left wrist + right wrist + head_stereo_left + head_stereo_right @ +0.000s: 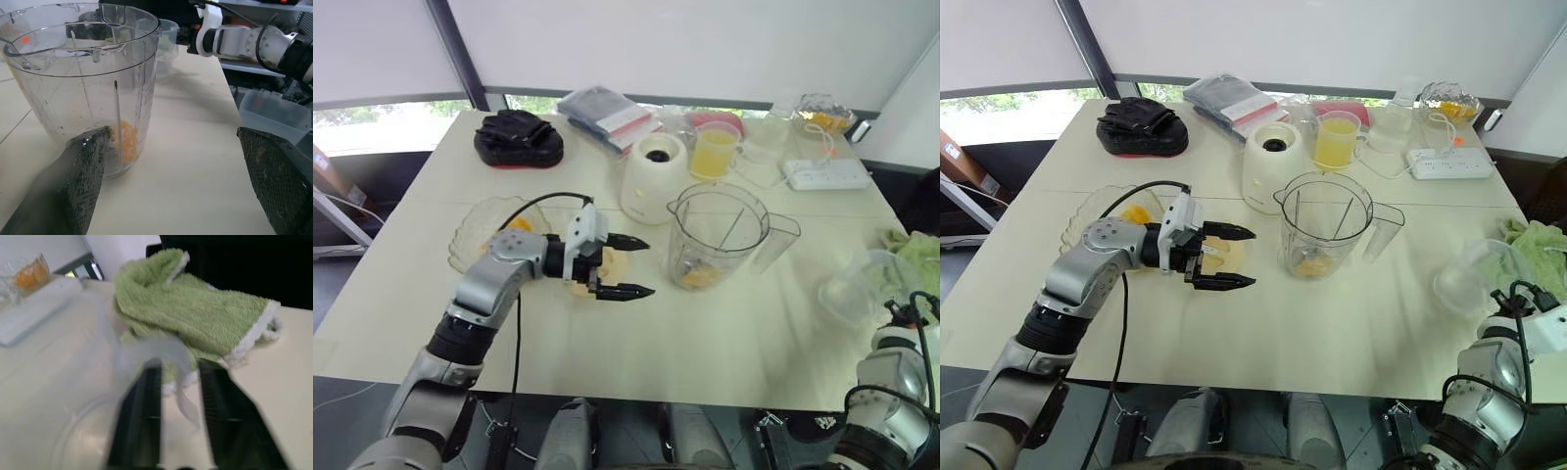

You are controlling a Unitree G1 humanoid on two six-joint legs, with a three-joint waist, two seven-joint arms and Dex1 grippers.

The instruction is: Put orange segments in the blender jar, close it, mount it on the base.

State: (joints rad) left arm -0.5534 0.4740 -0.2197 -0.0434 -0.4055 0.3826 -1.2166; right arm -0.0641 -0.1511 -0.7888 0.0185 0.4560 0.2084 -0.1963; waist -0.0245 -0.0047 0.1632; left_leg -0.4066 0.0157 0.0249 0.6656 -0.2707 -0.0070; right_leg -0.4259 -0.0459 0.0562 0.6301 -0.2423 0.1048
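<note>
The clear blender jar stands upright mid-table with orange segments at its bottom. The cream base sits just behind it on its left. More orange segments lie in a scalloped glass bowl. My left gripper hangs open and empty left of the jar, pointing at it over a flat pale-yellow lid. My right gripper is at the table's right edge. Its fingers stand a little apart around the blurred rim of a clear plastic dome.
A cup of yellow juice, a white power strip and a glass dish with fruit stand at the back. Black gloves and folded bags lie at the back left. A green towel lies right of the dome.
</note>
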